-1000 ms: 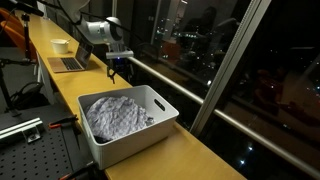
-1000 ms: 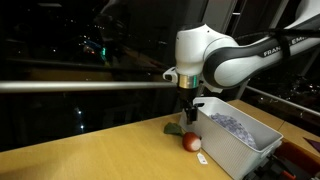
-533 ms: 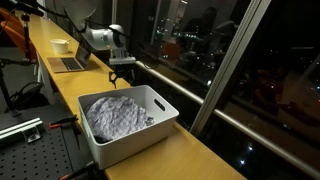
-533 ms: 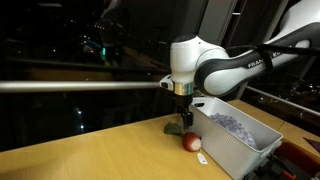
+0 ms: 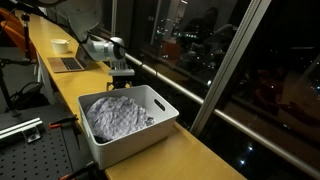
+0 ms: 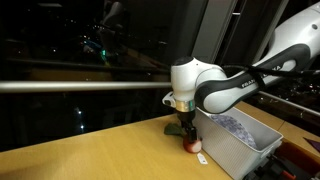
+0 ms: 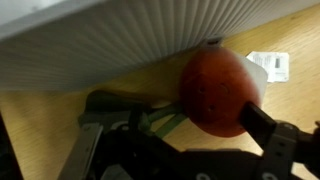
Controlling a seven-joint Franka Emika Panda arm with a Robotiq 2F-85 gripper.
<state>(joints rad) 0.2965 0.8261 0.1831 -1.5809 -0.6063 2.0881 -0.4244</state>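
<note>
The red round soft toy [image 7: 218, 90] lies on the wooden countertop [image 6: 90, 160] right against the outer wall of the white bin [image 7: 120, 40]. In an exterior view the toy [image 6: 191, 144] sits at the foot of the bin [image 6: 225, 152], at the end facing the dark window.

The gripper [image 7: 180, 128] is down over the toy with its jaws spread wide, one finger on each side of it, and it grips nothing. In the wrist view one dark finger [image 7: 268, 132] lies just beside the toy's skin; whether it touches cannot be told. In both exterior views the gripper [image 6: 185, 130] [image 5: 122, 78] hangs low at that same end of the bin.

A green thing [image 7: 160, 122], partly hidden behind the fingers, lies just beside the toy's red part and near the bin wall. A small white tag [image 7: 268, 65] lies flat on the wood, close to the bin on the toy's other side.

Inside the bin [image 5: 160, 118] a crumpled pale cloth [image 5: 115, 115] fills most of the floor. Well beyond the bin along the countertop, past the arm, are an open laptop [image 5: 68, 63] and a white bowl [image 5: 61, 45].
</note>
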